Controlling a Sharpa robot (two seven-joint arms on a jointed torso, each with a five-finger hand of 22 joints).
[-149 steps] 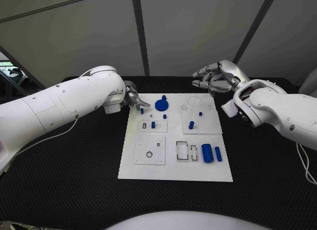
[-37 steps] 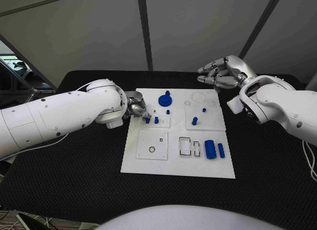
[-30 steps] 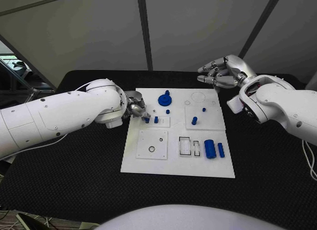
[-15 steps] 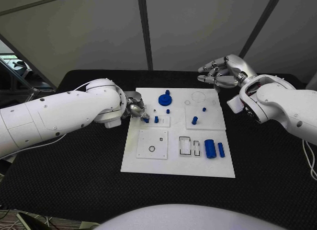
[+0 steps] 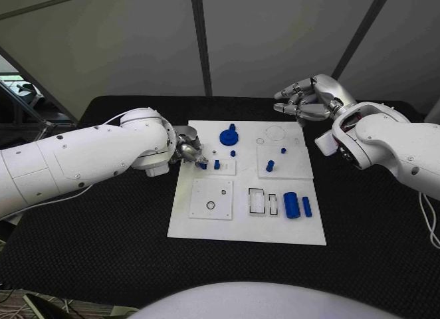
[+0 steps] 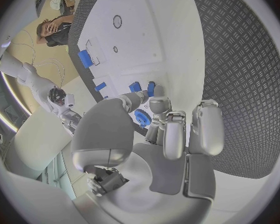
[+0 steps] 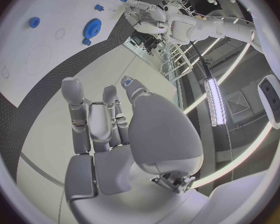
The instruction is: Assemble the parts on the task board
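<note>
**Left hand at the small peg, right hand waiting beyond the board**

Nearest us on the white task board (image 5: 244, 229), at about 5 o'clock from its middle, we see two blue cylinders (image 5: 296, 205) lying side by side next to two rectangular slots (image 5: 261, 201). At the board's 9 o'clock edge our left hand (image 5: 189, 149) has its fingers (image 6: 154, 105) drawn narrowly together at a small blue peg (image 5: 203, 166); we cannot tell whether they actually pinch it. Farther out, toward 12 o'clock, stands the blue gear (image 5: 228, 138). Beyond the board's 1 o'clock corner, over the black table (image 5: 105, 252), our right hand (image 5: 307, 100) hovers with fingers loosely curled, holding nothing.
</note>
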